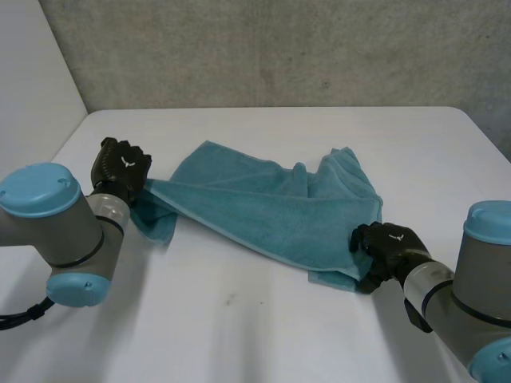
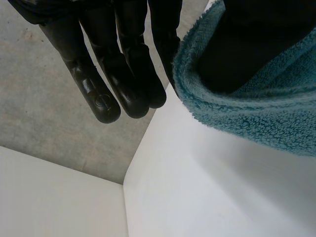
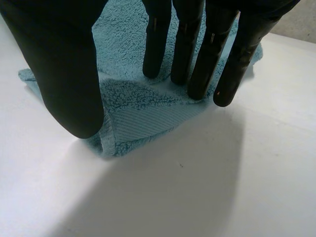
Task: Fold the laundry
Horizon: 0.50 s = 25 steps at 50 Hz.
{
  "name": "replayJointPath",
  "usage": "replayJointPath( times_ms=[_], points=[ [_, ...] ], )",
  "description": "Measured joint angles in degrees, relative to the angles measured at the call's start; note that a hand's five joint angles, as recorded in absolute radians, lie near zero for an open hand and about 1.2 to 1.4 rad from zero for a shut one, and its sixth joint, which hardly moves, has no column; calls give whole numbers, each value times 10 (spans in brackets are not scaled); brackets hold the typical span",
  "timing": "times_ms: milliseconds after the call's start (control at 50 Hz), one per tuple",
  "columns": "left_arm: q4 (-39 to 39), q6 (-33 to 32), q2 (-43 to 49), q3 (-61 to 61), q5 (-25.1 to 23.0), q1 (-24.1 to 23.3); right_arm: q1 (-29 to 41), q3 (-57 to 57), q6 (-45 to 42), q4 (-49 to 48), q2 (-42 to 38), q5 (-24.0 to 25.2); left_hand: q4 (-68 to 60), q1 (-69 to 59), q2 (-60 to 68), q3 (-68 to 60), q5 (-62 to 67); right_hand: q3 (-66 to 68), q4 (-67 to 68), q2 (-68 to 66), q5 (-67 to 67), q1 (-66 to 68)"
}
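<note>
A teal towel [image 1: 263, 199] lies rumpled across the middle of a white table [image 1: 239, 327]. The left hand [image 1: 120, 167] is at the towel's left corner, which wraps the thumb and seems pinched against the straight fingers [image 2: 123, 74], raised off the table. The right hand [image 1: 391, 249] is released: its straight fingertips [image 3: 197, 54] press on the near right corner, thumb [image 3: 64, 74] apart

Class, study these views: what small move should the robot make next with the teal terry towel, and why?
Probably close the right hand on the near corner of the teal terry towel. Its fingers are straight over that corner, while the left hand pinches the other end, raised off the white table.
</note>
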<state>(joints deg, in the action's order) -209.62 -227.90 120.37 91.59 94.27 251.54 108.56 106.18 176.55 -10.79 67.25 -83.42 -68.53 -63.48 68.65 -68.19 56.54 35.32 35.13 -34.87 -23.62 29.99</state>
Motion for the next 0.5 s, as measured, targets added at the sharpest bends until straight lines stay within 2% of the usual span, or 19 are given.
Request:
replayJointPath(
  times_ms=[160,180,200,220,360,400,440,460,480,500],
  points=[
    [0,0,1,1,0,0,2,-8,-1,-14,-15,-2,0,0,0,0,0,102,104,-106,-101,90],
    [0,1,2,1,0,-1,1,-10,-1,-19,-16,-3,0,0,0,0,0,238,235,-244,-233,201],
    [1,1,2,1,0,-1,1,-12,-2,-23,-17,-4,0,0,0,0,0,238,235,-244,-233,201],
    [1,1,2,2,-1,-1,1,-15,-3,-27,-17,-6,0,0,0,0,0,306,315,-315,-313,256],
    [5,5,3,9,-4,-4,-6,-37,-35,-39,-16,-22,6,0,-6,6,-3,323,329,-322,-321,257],
    [6,7,4,12,-5,-5,-8,-46,-71,-41,-7,-31,77,37,-77,73,-57,323,329,-322,-321,257],
    [8,10,6,15,-6,-7,-9,-52,-114,-42,6,-36,205,175,-205,199,-183,323,329,-322,-321,257],
    [8,10,6,15,-6,-7,-9,-52,-114,-42,6,-36,205,175,-205,199,-183,323,329,-322,-321,257],
    [10,14,8,17,-7,-7,-9,-55,-143,-42,16,-38,289,252,-288,281,-267,323,329,-322,-321,257],
    [12,15,9,18,-7,-8,-8,-56,-171,-43,26,-40,306,269,-305,298,-286,323,329,-322,-321,257]
  ],
)
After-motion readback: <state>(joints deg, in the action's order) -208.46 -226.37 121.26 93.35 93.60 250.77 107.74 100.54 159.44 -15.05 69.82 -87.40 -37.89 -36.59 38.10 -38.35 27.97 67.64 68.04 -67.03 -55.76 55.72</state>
